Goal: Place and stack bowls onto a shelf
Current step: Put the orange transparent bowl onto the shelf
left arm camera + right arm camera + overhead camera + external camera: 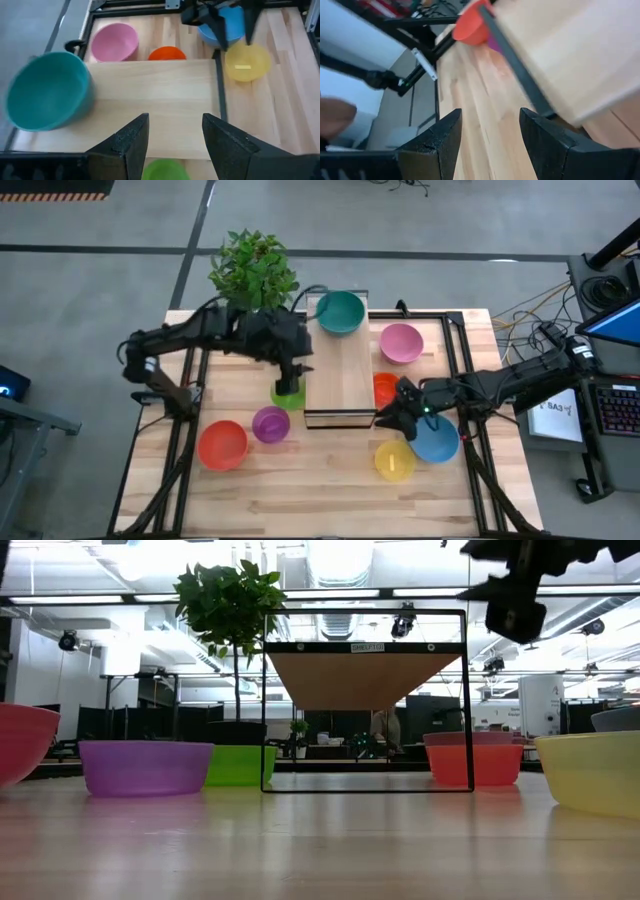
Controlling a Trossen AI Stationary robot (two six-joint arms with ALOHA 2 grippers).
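On the shelf (336,370), only the teal bowl (340,312) sits, at its far end near the plant (254,268). Left gripper (293,375) hangs over the shelf's left edge, fingers apart, holding nothing; green bowl (288,393) is on the table directly under it, just beside the shelf. Left wrist view: green bowl (165,169) shows between the open fingers (131,145), shelf board beyond, teal bowl (47,92) off to one side.

Right gripper (390,416) is at the shelf's near-right corner, fingers apart, empty. Orange bowl (385,389) lies just beyond it against the shelf's right side; blue bowl (437,439) sits just beside the gripper on the table, yellow bowl (394,461) just in front of it.

Pink bowl (401,342) is on the table right of the shelf's far end. Purple bowl (271,424) and red bowl (222,445) are on the table front-left, apart from both grippers.
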